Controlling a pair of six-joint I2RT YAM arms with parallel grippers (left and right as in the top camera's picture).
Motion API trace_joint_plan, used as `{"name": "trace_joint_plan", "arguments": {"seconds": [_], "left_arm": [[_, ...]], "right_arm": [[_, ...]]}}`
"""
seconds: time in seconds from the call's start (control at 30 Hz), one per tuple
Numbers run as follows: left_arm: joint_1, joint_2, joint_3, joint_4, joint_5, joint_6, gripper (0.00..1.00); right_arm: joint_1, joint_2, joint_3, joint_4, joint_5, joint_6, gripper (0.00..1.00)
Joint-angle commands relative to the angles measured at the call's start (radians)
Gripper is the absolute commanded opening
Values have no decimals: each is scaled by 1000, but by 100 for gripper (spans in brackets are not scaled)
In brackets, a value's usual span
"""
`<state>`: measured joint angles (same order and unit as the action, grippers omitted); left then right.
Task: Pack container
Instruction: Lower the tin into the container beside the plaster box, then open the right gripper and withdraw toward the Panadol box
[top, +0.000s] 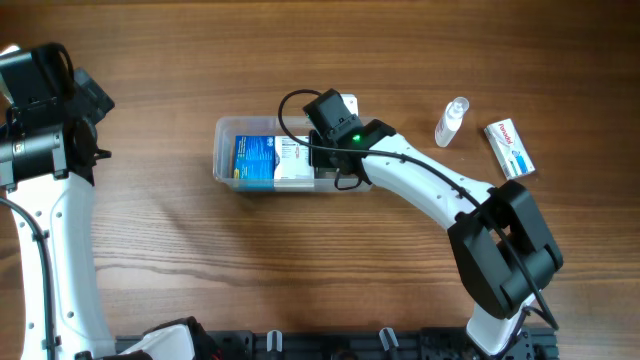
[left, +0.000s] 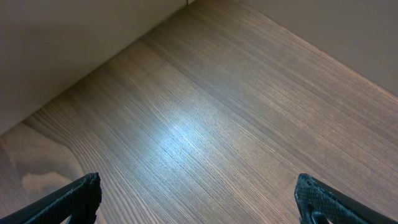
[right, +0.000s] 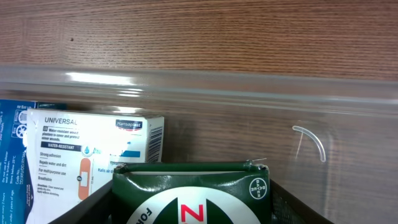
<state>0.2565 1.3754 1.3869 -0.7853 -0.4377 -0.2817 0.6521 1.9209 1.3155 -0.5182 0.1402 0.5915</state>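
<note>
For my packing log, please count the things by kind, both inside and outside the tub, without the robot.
Container: 1
Small boxes: 4 (blue box, white box and green box in the container; loose box on the table)
Spray bottle: 1
Total: 6

The worktop is brown wood with a fine straight grain. The container is clear and colourless. The blue box carries white print. The plaster box is white with blue lettering and a dark blue logo patch. The green box is dark green with a white disc and a red letter. The spray bottle is clear, capped white. The small box is white with blue and red marks. The left arm and right arm are white with black joints, and a green light glows on the right.
</note>
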Motion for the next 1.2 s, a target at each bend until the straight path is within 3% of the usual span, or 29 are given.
{"name": "trace_joint_plan", "arguments": {"seconds": [0.0,0.3,0.43,0.53,0.7,0.97,1.17], "left_arm": [[5,-5,5,3,-13,16,100],[5,-5,5,3,-13,16,100],[5,-5,5,3,-13,16,100],[5,-5,5,3,-13,16,100],[5,-5,5,3,-13,16,100],[5,-5,5,2,-13,16,100],[5,-5,5,3,-13,16,100]], "right_arm": [[2,21,18,-10,47,43,62],[1,21,18,-13,47,43,62],[1,21,18,-12,47,43,80],[1,21,18,-10,47,40,84],[1,21,18,-10,47,40,84],[1,18,20,-11,46,15,76],[-8,-150,38,-37,96,-95,75]]}}
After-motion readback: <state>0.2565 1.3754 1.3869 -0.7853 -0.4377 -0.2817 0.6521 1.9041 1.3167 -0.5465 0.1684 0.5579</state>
